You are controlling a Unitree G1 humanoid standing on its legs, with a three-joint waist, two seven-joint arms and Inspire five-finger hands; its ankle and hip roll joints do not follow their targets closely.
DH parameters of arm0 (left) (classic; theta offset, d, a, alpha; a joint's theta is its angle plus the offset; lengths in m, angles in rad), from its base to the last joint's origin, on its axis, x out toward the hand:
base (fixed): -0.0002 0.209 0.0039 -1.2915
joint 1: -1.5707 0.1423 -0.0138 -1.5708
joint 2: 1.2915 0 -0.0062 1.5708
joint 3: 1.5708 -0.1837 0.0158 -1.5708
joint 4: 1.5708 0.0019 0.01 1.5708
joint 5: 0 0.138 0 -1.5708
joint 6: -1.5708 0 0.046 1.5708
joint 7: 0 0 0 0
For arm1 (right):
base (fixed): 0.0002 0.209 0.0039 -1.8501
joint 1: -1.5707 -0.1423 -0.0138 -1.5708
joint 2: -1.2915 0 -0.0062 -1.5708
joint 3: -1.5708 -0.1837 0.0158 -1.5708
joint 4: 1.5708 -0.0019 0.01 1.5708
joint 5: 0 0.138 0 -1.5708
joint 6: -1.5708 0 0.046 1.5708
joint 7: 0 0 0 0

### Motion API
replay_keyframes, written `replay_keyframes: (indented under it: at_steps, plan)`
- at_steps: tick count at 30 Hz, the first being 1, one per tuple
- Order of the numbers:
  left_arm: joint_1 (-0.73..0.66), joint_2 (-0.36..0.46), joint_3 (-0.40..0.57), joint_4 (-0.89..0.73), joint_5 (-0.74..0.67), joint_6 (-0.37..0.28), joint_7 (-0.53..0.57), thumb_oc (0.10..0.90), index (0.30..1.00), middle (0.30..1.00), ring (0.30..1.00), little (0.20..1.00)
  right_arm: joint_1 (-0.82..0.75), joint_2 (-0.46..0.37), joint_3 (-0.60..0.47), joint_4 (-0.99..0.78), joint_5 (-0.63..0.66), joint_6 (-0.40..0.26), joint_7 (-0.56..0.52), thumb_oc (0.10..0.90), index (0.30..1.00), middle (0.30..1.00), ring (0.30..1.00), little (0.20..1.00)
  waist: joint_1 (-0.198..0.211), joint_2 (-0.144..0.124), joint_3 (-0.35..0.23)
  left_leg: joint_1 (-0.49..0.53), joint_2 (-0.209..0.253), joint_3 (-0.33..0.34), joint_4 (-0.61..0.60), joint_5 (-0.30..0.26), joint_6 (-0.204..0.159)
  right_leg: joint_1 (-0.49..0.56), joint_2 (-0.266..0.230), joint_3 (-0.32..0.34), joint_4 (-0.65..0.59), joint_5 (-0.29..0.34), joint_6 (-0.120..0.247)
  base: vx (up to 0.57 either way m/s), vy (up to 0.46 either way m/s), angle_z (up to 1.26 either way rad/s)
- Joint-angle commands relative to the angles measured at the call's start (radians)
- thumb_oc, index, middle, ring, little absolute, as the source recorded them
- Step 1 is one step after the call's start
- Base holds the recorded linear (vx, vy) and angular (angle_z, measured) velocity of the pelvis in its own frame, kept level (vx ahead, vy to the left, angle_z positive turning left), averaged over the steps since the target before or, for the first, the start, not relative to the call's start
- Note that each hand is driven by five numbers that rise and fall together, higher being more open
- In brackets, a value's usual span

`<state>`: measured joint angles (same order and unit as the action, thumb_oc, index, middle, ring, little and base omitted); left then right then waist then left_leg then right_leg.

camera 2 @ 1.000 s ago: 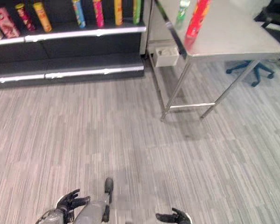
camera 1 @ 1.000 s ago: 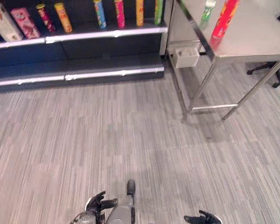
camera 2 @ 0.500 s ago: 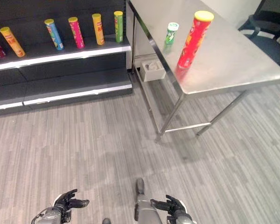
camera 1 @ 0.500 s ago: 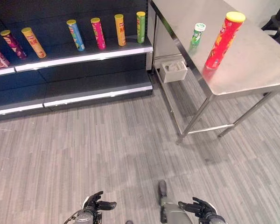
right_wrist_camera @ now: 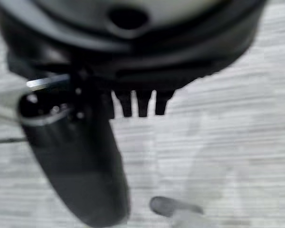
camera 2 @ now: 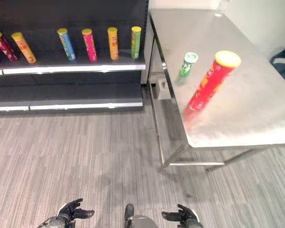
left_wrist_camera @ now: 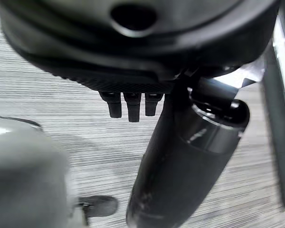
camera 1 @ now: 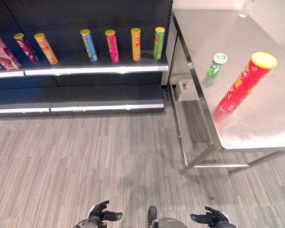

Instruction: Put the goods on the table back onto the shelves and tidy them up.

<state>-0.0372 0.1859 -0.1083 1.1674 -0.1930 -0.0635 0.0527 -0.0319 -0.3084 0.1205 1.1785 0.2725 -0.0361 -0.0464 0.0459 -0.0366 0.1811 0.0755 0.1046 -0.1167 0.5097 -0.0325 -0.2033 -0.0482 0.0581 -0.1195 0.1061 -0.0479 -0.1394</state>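
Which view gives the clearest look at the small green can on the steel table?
The right eye view: the small green can stands nearer the picture's middle, on the steel table beside the tall red tube. The left eye view shows the same can upright but further toward the side. The wrist views look at floor past each robot hand.

Shiny steel table [camera 1: 256, 118], glossy red tube [camera 1: 246, 83]

No lettering is reading clearly anywhere; the red tube [camera 1: 245, 82] and the small green can [camera 1: 216, 65] on the table [camera 1: 256, 128] are showing only blurred print; the tubes along the shelf [camera 1: 95, 70] and the pink box [camera 1: 5, 53] are carrying graphics too small to make out.
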Motion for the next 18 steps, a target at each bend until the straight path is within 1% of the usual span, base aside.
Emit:
replay_keyframes:
  at_steps: [1, 3, 4, 5, 6, 7, 8, 9, 10, 11, 12, 13, 14, 15, 16, 17, 18]
  plan:
    - [-0.026, 0.01, -0.028, -0.035, 0.005, -0.032, -0.006, 0.8, 0.9, 0.9, 0.9, 0.9, 0.041, -0.048, -0.019, -0.009, 0.018, -0.016, -0.004, 0.8, 0.9, 0.9, 0.9, 0.9, 0.02, -0.003, -0.021, -0.007, -0.049, 0.072, -0.251, -0.066, 0.101, -0.005, -0.037, 0.06, -0.079, -0.03, 0.274, 0.26, -0.054, 0.13]
    - [-0.028, 0.009, -0.038, -0.041, 0.013, -0.035, -0.008, 0.8, 0.9, 0.9, 0.9, 0.9, 0.042, -0.048, -0.012, -0.013, 0.012, -0.018, -0.002, 0.8, 0.9, 0.9, 0.9, 0.9, 0.034, -0.012, -0.018, -0.064, -0.069, 0.068, -0.34, -0.075, 0.098, 0.027, -0.048, 0.064, -0.103, -0.035, 0.278, 0.17, -0.032, 0.1]
    - [-0.03, 0.01, -0.041, -0.045, 0.013, -0.037, -0.008, 0.8, 0.9, 0.9, 0.9, 0.9, 0.039, -0.049, -0.01, -0.012, 0.008, -0.02, -0.003, 0.8, 0.9, 0.9, 0.9, 0.9, 0.041, -0.01, -0.011, -0.101, -0.079, 0.06, -0.384, -0.046, 0.095, 0.044, -0.048, 0.064, -0.115, -0.039, 0.28, 0.24, 0.001, 0.12]
    - [-0.033, 0.009, -0.043, -0.047, 0.011, -0.038, -0.007, 0.8, 0.9, 0.9, 0.9, 0.9, 0.034, -0.047, -0.013, -0.014, 0.005, -0.022, -0.008, 0.8, 0.9, 0.9, 0.9, 0.9, 0.052, 0.0, -0.005, -0.152, -0.08, 0.058, -0.451, 0.017, 0.091, 0.073, -0.041, 0.064, -0.129, -0.046, 0.282, 0.19, 0.007, 0.1]
    - [-0.033, 0.009, -0.043, -0.047, 0.011, -0.038, -0.007, 0.8, 0.9, 0.9, 0.9, 0.9, 0.034, -0.047, -0.013, -0.014, 0.005, -0.022, -0.008, 0.8, 0.9, 0.9, 0.9, 0.9, 0.052, 0.0, -0.003, -0.148, -0.08, 0.058, -0.454, 0.018, 0.091, 0.076, -0.042, 0.064, -0.13, -0.046, 0.282, 0.19, 0.024, 0.12]
    - [-0.036, 0.01, -0.043, -0.048, 0.006, -0.041, -0.005, 0.8, 0.9, 0.9, 0.9, 0.9, 0.032, -0.045, -0.012, -0.014, 0.002, -0.024, -0.011, 0.8, 0.9, 0.9, 0.9, 0.9, 0.059, 0.005, 0.002, -0.184, -0.08, 0.056, -0.478, 0.046, 0.086, 0.089, -0.038, 0.064, -0.133, -0.054, 0.284, 0.15, 0.027, -0.06]
    - [-0.039, 0.012, -0.044, -0.05, 0.005, -0.041, -0.005, 0.8, 0.9, 0.9, 0.9, 0.9, 0.029, -0.044, -0.012, -0.013, 0.0, -0.025, -0.012, 0.8, 0.9, 0.9, 0.9, 0.9, 0.063, 0.009, 0.006, -0.21, -0.083, 0.062, -0.503, 0.058, 0.085, 0.107, -0.034, 0.068, -0.133, -0.067, 0.281, 0.15, 0.028, -0.14]
    - [-0.039, 0.012, -0.044, -0.05, 0.005, -0.041, -0.005, 0.8, 0.9, 0.9, 0.9, 0.9, 0.029, -0.044, -0.012, -0.013, 0.0, -0.025, -0.012, 0.8, 0.9, 0.9, 0.9, 0.9, 0.064, 0.009, 0.009, -0.206, -0.084, 0.063, -0.503, 0.058, 0.086, 0.11, -0.035, 0.068, -0.133, -0.068, 0.281, 0.25, 0.095, -0.28]
    - [-0.038, 0.014, -0.042, -0.046, 0.008, -0.039, -0.009, 0.8, 0.9, 0.9, 0.9, 0.9, 0.032, -0.038, -0.013, -0.005, -0.006, -0.023, -0.013, 0.8, 0.9, 0.9, 0.9, 0.9, 0.071, 0.019, 0.011, -0.231, -0.086, 0.084, -0.536, 0.079, 0.082, 0.146, -0.024, 0.08, -0.126, -0.099, 0.277, 0.27, 0.145, -0.18]
    - [-0.036, 0.012, -0.041, -0.037, 0.014, -0.038, -0.01, 0.8, 0.9, 0.9, 0.9, 0.9, 0.032, -0.032, -0.015, 0.002, -0.01, -0.021, -0.008, 0.8, 0.9, 0.9, 0.9, 0.9, 0.065, 0.037, 0.003, -0.2, -0.073, 0.103, -0.584, 0.099, 0.079, 0.151, -0.009, 0.092, -0.112, -0.108, 0.274, 0.33, 0.206, -0.09]
    - [-0.03, 0.01, -0.037, -0.028, 0.02, -0.032, -0.013, 0.8, 0.9, 0.9, 0.9, 0.9, 0.038, -0.026, -0.013, 0.006, -0.019, -0.022, -0.013, 0.8, 0.9, 0.9, 0.9, 0.9, 0.067, 0.049, -0.002, -0.182, -0.07, 0.1, -0.597, 0.109, 0.089, 0.15, -0.003, 0.098, -0.108, -0.121, 0.273, 0.29, 0.238, -0.41]
    - [-0.032, 0.015, -0.035, -0.014, 0.027, -0.028, -0.01, 0.8, 0.9, 0.9, 0.9, 0.9, 0.036, -0.017, -0.022, 0.013, -0.018, -0.014, -0.015, 0.8, 0.9, 0.9, 0.9, 0.9, 0.061, 0.045, -0.012, -0.171, -0.079, 0.107, -0.584, 0.111, 0.089, 0.156, -0.019, 0.114, -0.107, -0.122, 0.283, 0.19, 0.17, -0.62]
    - [-0.032, 0.015, -0.035, -0.014, 0.027, -0.028, -0.01, 0.8, 0.9, 0.9, 0.9, 0.9, 0.037, -0.017, -0.022, 0.013, -0.018, -0.014, -0.015, 0.8, 0.9, 0.9, 0.9, 0.9, 0.062, 0.045, -0.012, -0.17, -0.079, 0.108, -0.585, 0.11, 0.089, 0.157, -0.02, 0.115, -0.107, -0.122, 0.283, 0.19, 0.162, -0.91]
    - [-0.03, 0.017, -0.03, -0.006, 0.03, -0.029, -0.011, 0.8, 0.9, 0.9, 0.9, 0.9, 0.037, -0.012, -0.027, 0.014, -0.013, -0.014, -0.013, 0.8, 0.9, 0.9, 0.9, 0.9, 0.06, 0.041, -0.023, -0.159, -0.077, 0.128, -0.589, 0.108, 0.09, 0.16, -0.033, 0.123, -0.112, -0.121, 0.292, 0.15, 0.175, -0.86]
    - [-0.033, 0.024, -0.028, -0.001, 0.037, -0.032, -0.007, 0.8, 0.9, 0.9, 0.9, 0.9, 0.032, -0.007, -0.028, 0.016, -0.018, -0.016, -0.015, 0.8, 0.9, 0.9, 0.9, 0.9, 0.063, 0.034, -0.038, -0.14, -0.077, 0.161, -0.591, 0.092, 0.101, 0.145, -0.058, 0.143, -0.101, -0.117, 0.312, 0.15, 0.175, -0.77]
    - [-0.033, 0.024, -0.028, -0.001, 0.037, -0.032, -0.007, 0.8, 0.9, 0.9, 0.9, 0.9, 0.032, -0.007, -0.028, 0.016, -0.018, -0.016, -0.015, 0.8, 0.9, 0.9, 0.9, 0.9, 0.064, 0.034, -0.038, -0.14, -0.077, 0.163, -0.591, 0.091, 0.101, 0.145, -0.058, 0.144, -0.1, -0.117, 0.312, 0.18, 0.228, -0.89]
    - [-0.039, 0.035, -0.024, 0.004, 0.042, -0.032, -0.003, 0.8, 0.9, 0.9, 0.9, 0.9, 0.026, -0.007, -0.032, 0.021, -0.016, -0.014, -0.012, 0.8, 0.9, 0.9, 0.9, 0.9, 0.068, 0.033, -0.046, -0.125, -0.077, 0.19, -0.591, 0.072, 0.117, 0.119, -0.08, 0.159, -0.054, -0.122, 0.325, 0.14, 0.18, -0.6]
